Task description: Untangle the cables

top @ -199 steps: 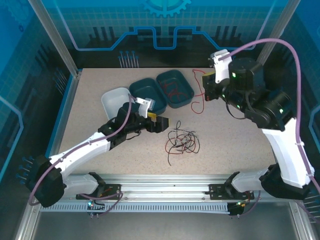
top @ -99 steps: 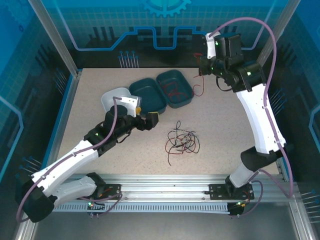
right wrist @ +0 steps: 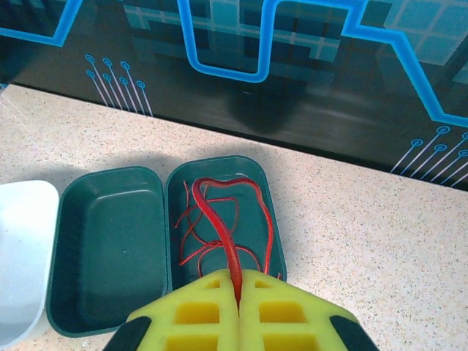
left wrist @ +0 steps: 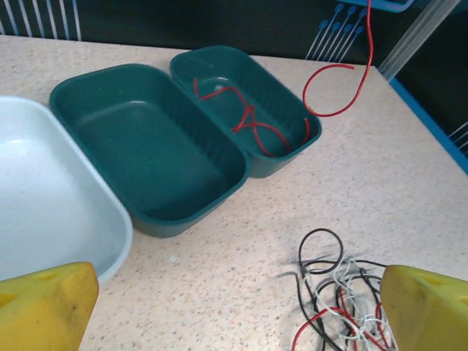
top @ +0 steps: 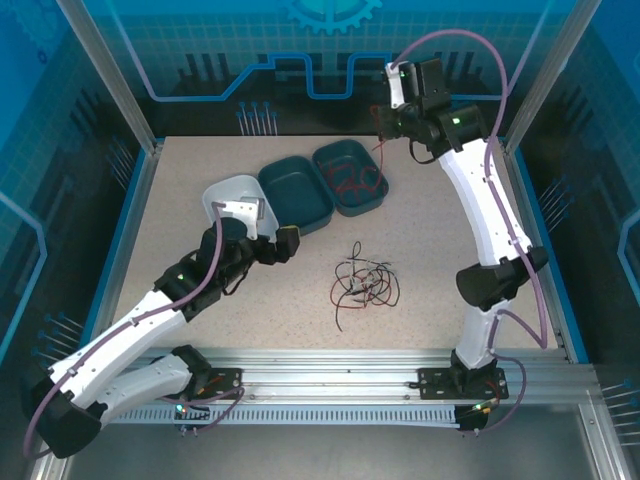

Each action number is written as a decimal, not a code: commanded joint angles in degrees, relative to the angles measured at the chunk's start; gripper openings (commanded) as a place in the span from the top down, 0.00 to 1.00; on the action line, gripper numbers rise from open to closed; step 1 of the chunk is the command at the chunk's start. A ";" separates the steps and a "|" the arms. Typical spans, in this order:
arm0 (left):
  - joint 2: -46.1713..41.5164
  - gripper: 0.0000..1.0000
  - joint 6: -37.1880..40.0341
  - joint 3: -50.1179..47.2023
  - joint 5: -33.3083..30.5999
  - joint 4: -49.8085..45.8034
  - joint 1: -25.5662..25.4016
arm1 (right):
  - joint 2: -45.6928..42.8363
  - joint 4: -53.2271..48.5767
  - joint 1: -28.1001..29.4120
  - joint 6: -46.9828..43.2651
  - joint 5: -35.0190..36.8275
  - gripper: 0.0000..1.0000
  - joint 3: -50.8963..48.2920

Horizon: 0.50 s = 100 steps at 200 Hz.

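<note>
A tangle of red, black and whitish-grey cables [top: 363, 283] lies on the table right of centre, and its left part [left wrist: 344, 292] shows in the left wrist view. My right gripper [top: 386, 128] is raised at the back, shut on a red cable [right wrist: 219, 223] that hangs over the right teal tray [top: 376, 200]. The lower loop of that cable [left wrist: 333, 88] dangles just beyond the tray. More red cables [right wrist: 197, 248] lie inside it. My left gripper [top: 290, 243] stands open with nothing between its fingers, left of the tangle.
An empty teal tray [top: 296, 195] sits beside the right one, with a white tray [top: 225, 195] to its left, right behind my left wrist. The blue back wall [right wrist: 234, 88] rises close behind the trays. Bare tabletop [left wrist: 219, 278] lies between my open left fingers.
My right arm has swung left and back with the red cable, bringing it from just beside the right teal tray to over it. My left gripper has drawn back to the left.
</note>
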 commanded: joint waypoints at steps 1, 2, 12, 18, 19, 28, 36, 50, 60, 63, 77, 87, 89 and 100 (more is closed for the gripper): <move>-1.77 0.01 -0.22 1.41 -3.51 -2.15 0.59 | 3.45 1.95 -0.54 -2.03 1.91 1.00 2.36; -1.85 0.01 -0.30 1.37 -3.61 -2.15 0.56 | 3.62 1.96 -0.56 -2.09 1.96 1.00 2.47; -2.10 0.01 -0.67 1.23 -3.92 -2.32 0.97 | 5.29 1.86 -0.63 -2.34 2.53 1.00 3.26; -2.15 0.01 -0.96 1.08 -4.01 -2.43 1.34 | 6.19 1.75 -0.60 -2.41 2.69 1.00 3.82; -2.21 0.01 -0.98 1.12 -3.99 -2.42 1.42 | 6.31 1.72 -0.59 -2.41 2.70 1.00 3.90; -2.24 0.01 -1.26 0.98 -4.03 -2.50 1.92 | 7.71 1.62 -0.59 -2.22 2.81 1.00 4.46; -2.28 0.01 -1.47 0.91 -4.04 -2.65 2.41 | 8.85 1.66 -0.57 -2.10 2.51 1.00 4.60; -2.11 0.01 -2.17 0.98 -3.90 -3.26 3.70 | 10.59 1.61 -0.58 -1.56 1.62 1.00 4.60; -2.09 0.01 -2.48 1.09 -3.15 -3.55 4.79 | 11.68 1.60 -0.49 -1.36 1.22 1.00 4.60; -2.03 0.01 -2.55 1.08 -2.97 -3.56 5.09 | 12.11 1.61 -0.49 -1.22 1.22 1.00 4.64; -2.03 0.01 -2.83 1.15 -2.58 -3.38 6.31 | 13.84 1.66 -0.49 -0.57 1.21 1.00 5.25; -1.97 0.01 -3.01 1.16 -1.88 -3.13 6.93 | 14.88 1.77 -0.53 -0.17 0.81 1.00 5.77; -1.96 0.01 -2.88 1.20 -1.75 -3.08 7.11 | 15.16 1.85 -0.47 -0.13 0.72 1.00 5.86; -1.86 0.01 -2.69 1.27 -1.17 -2.93 7.49 | 16.36 2.36 -0.42 0.24 0.52 1.00 6.31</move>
